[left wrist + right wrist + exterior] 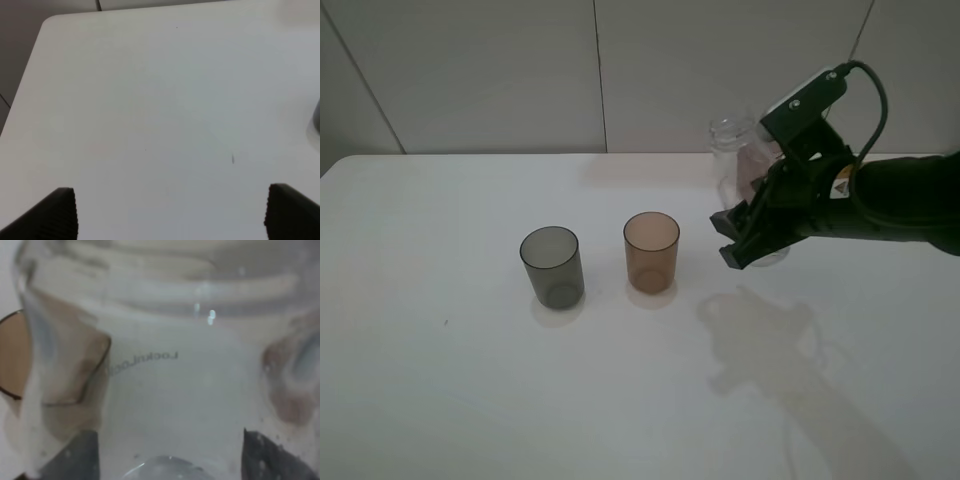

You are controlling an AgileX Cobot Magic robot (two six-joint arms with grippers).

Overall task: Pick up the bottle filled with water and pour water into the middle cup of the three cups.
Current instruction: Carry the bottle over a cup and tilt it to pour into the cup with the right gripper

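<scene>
Right gripper (744, 240) clamped on the bottle (732, 160)
Upright in the grip, the bottle sits just to the right of the amber middle cup (651, 252). The grey cup (552, 266) stands further left on the white surface (440, 380). Over that surface, the left gripper (175, 215) hangs with its fingers apart.

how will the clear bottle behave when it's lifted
The bottle looks like thin clear plastic, so it may flex under the right gripper. Its neck is capless, so it could spill if tilted early. Taller than the middle cup, it probably tips easily.
</scene>
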